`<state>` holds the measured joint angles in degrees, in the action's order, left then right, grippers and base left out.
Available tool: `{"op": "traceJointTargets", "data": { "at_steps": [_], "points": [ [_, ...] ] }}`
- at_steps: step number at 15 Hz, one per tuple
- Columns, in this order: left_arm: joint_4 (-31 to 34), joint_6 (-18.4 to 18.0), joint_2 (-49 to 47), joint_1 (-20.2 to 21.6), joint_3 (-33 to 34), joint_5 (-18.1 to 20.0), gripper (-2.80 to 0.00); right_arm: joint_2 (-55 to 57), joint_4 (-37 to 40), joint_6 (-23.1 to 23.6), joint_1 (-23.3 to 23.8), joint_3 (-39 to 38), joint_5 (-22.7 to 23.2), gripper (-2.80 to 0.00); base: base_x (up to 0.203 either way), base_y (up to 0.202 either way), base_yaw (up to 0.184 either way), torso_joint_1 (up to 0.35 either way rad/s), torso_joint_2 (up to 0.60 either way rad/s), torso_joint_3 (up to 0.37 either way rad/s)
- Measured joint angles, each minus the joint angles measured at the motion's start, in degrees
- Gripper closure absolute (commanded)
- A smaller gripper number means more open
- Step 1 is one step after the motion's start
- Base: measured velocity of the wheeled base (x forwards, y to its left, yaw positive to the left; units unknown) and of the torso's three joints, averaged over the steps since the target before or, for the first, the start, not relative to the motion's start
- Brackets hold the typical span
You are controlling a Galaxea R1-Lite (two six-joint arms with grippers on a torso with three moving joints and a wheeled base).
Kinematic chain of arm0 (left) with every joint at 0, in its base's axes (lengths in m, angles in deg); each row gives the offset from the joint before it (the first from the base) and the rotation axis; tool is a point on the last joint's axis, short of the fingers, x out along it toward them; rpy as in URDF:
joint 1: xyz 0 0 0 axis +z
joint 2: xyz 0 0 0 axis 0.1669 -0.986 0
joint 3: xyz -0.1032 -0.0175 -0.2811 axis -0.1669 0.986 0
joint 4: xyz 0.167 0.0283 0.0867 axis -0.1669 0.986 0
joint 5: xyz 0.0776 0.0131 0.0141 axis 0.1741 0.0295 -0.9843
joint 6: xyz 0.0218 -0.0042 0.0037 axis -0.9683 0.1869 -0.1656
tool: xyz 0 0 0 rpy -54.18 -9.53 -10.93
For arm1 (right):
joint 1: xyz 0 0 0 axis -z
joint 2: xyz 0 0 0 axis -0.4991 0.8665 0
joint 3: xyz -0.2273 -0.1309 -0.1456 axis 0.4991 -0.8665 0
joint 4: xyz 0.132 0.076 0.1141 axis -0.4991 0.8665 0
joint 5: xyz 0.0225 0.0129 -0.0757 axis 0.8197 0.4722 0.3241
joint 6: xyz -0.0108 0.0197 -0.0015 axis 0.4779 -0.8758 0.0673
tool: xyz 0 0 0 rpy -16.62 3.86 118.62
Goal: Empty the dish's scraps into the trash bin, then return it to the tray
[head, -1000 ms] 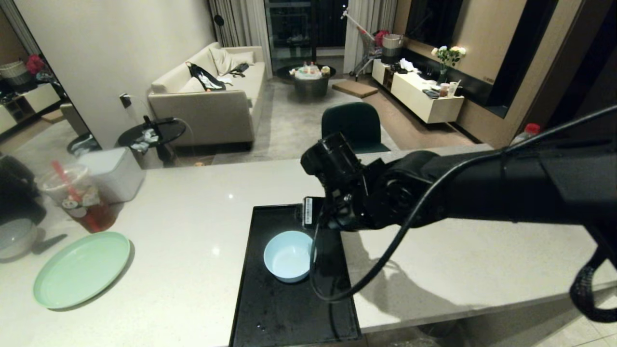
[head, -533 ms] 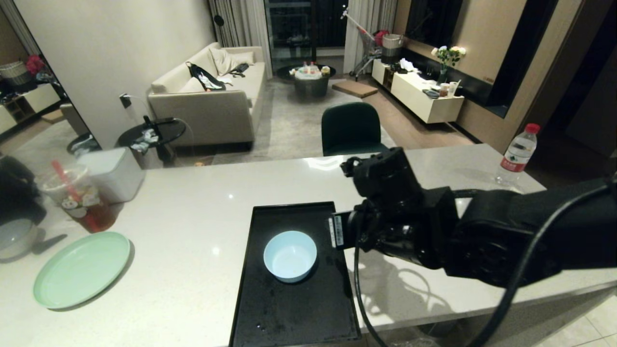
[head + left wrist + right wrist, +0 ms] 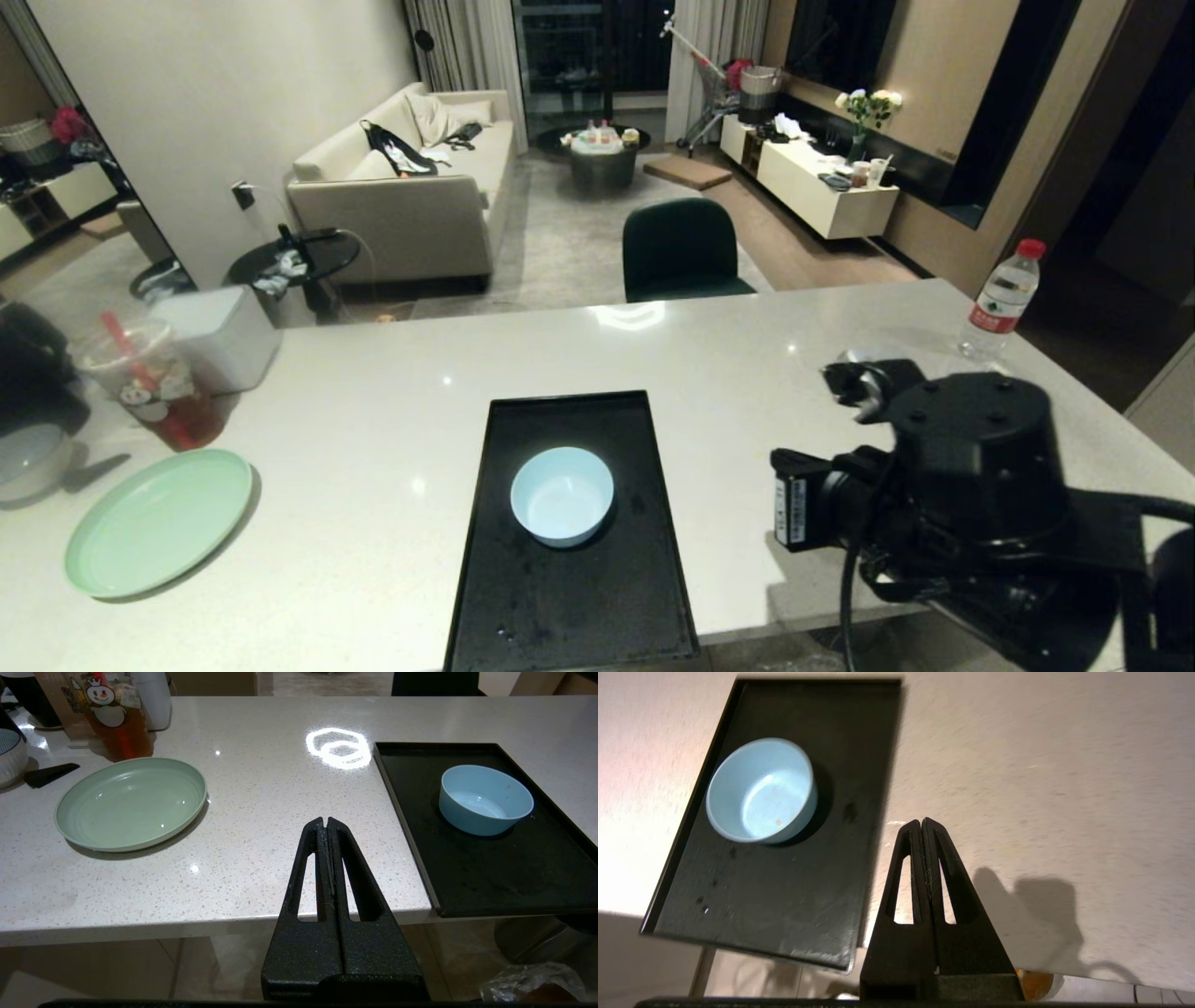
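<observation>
The pale light-blue dish [image 3: 562, 504] stands upright on the black tray [image 3: 569, 597] near the counter's front edge. Its inside looks bare except for a tiny orange speck [image 3: 778, 822]; no other scraps show in it. My right gripper [image 3: 921, 822] is shut on nothing, above the counter to the right of the tray [image 3: 784, 891] and clear of the dish [image 3: 761, 791]. That arm [image 3: 943, 485] fills the lower right of the head view. My left gripper [image 3: 325, 820] is shut and empty at the counter's front edge, left of the tray [image 3: 490, 877]. The trash bin shows only as crinkled clear plastic [image 3: 532, 982] below the counter.
A mint-green plate [image 3: 159, 521], a drink cup with a red straw [image 3: 154, 383], a white box [image 3: 219, 336] and a white-grey bowl [image 3: 28, 457] sit on the counter's left. A water bottle [image 3: 1004, 299] stands at the far right. A dark chair [image 3: 681, 247] is behind the counter.
My right arm has pulled away from over the tray, swinging right and back toward the counter's front edge. The dish has stayed where it was on the tray.
</observation>
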<state>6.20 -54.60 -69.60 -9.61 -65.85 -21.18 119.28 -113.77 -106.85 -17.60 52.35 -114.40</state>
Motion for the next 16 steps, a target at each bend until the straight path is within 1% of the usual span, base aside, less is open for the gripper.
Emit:
{"op": "traceJointTargets", "data": {
  "at_steps": [2, 4, 5, 7, 9, 10, 11, 13, 15, 16],
  "points": [
    [0.0, 0.01, 0.0, 0.0, 0.0, 0.01, 0.0, -4.51, -4.7, 0.94, 3.09, -5.34, -1.47, 0.0, 0.0, 0.0, 0.0, 0.0, 0.0, 0.0],
    [0.02, -0.01, 0.0, 0.0, 0.0, 0.01, 0.0, -9.11, -8.63, 3.43, 9.0, -11.25, -2.11, 0.0, 0.0, 0.0, 0.0, 0.0, 0.0, 0.0],
    [0.0, 0.01, 0.0, 0.0, 0.0, 0.0, 0.0, -11.22, -11.4, 5.42, 11.29, -14.23, -2.17, 0.0, 0.0, 0.0, 0.0, 0.0, 0.0, 0.0],
    [0.0, 0.01, 0.0, 0.0, 0.0, 0.0, 0.0, -16.16, -18.03, 11.68, 15.64, -19.69, -2.13, 0.0, 0.0, 0.0, 0.0, 0.0, 0.0, 0.0],
    [0.0, -0.01, 0.0, 0.0, 0.0, 0.01, 0.0, -21.86, -23.22, 18.63, 20.03, -24.95, -1.81, 0.0, 0.0, 0.0, 0.0, 0.0, 0.0, 0.0],
    [0.02, 0.0, 0.0, 0.0, 0.0, 0.01, 0.0, -25.07, -25.38, 21.76, 22.96, -27.58, -1.09, 0.0, 0.0, 0.0, 0.0, 0.0, 0.0, 0.0],
    [0.0, 0.0, 0.0, 0.0, 0.0, 0.01, 0.0, -28.63, -26.92, 23.92, 26.09, -29.97, 0.48, 0.0, 0.0, 0.0, 0.0, 0.0, 0.0, 0.0],
    [0.0, 0.01, 0.0, 0.0, 0.0, 0.0, 0.0, -35.97, -27.29, 25.68, 31.74, -33.59, 5.43, 0.0, 0.0, 0.0, 0.0, 0.0, 0.0, 0.0],
    [0.02, -0.02, 0.0, 0.0, 0.0, 0.0, 0.0, -43.96, -22.76, 25.77, 36.76, -35.36, 10.56, 0.0, 0.0, 0.0, 0.0, 0.0, 0.0, 0.0],
    [0.0, 0.01, 0.0, 0.0, 0.0, 0.0, 0.0, -48.49, -18.38, 25.79, 39.08, -35.84, 12.45, 0.0, 0.0, 0.0, 0.0, 0.0, 0.0, 0.0]
  ]
}}
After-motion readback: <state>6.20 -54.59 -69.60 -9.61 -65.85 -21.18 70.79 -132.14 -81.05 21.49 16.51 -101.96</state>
